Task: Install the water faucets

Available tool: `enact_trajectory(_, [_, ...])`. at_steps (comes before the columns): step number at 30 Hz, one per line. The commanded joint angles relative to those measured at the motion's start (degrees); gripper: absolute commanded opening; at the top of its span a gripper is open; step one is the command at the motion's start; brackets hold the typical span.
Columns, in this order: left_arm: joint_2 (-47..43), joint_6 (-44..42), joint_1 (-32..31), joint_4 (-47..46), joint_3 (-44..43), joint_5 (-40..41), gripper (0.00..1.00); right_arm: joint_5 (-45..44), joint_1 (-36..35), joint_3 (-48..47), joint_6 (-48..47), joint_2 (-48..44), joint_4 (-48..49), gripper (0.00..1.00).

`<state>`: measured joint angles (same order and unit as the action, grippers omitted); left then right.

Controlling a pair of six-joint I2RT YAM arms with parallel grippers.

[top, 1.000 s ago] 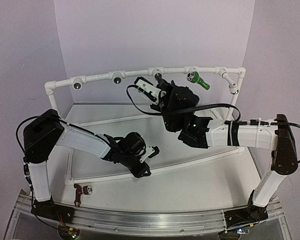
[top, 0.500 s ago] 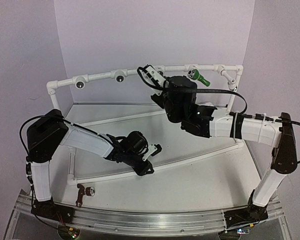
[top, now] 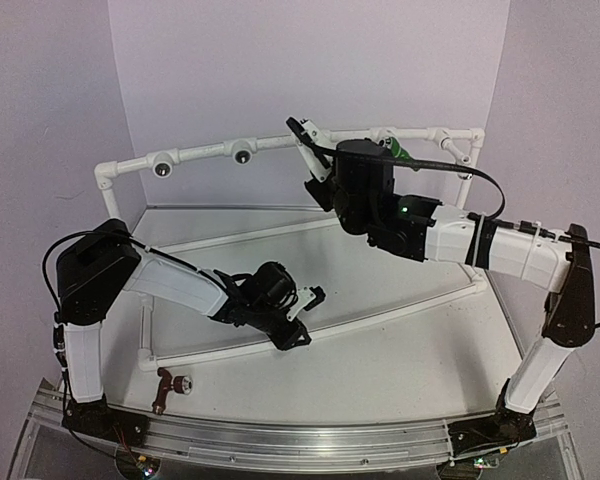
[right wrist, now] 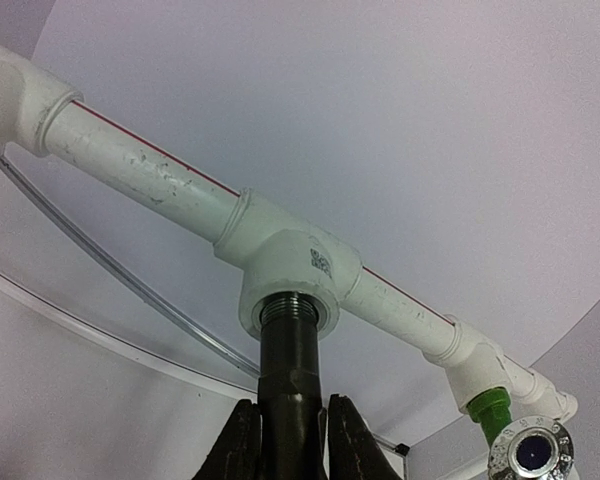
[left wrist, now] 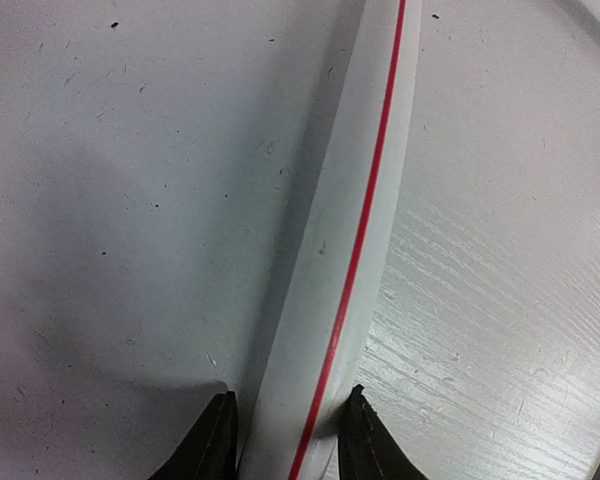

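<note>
Top external: reddish-brown faucet (top: 170,383) lies at the bench's (top: 400,370) near-left edge, apart from left tool (top: 308,297). Left wrist: that tool clamps a white pipe (left wrist: 350,250). Right wrist: right tool (right wrist: 285,435) grips black faucet (right wrist: 288,355), its thread at a tee socket (right wrist: 280,270).

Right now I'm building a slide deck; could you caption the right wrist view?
Right claw holds the black faucet at a white tee socket, beside the installed green faucet.

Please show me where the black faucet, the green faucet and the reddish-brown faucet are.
black faucet (right wrist: 288,370): right wrist view, on its dark shaft.
green faucet (right wrist: 489,408): right wrist view, on its green neck.
reddish-brown faucet (top: 163,385): top external view, on its body.
</note>
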<state>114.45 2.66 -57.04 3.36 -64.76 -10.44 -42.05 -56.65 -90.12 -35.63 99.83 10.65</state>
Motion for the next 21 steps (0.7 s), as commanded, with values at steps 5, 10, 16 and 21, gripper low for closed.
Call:
enact_trajectory(5, [7.8,6.1,-1.9,10.0,4.0,-3.5,0.12,-2.8,2.1,-2.4,-1.2,-0.2,6.4,0.0])
enact_trajectory(10, [8.0,6.0,-1.8,9.9,3.9,-3.6,0.11,-2.8,2.1,1.5,-0.2,-1.7,10.6,0.0])
enact_trajectory(16, [7.6,5.9,-1.7,9.9,4.3,-4.0,0.1,1.2,2.3,4.2,-0.2,-3.1,11.1,0.0])
enact_trajectory(21, [7.6,5.8,-1.7,9.9,4.4,-3.9,0.09,3.5,3.4,7.1,-1.1,-5.3,11.2,0.0])
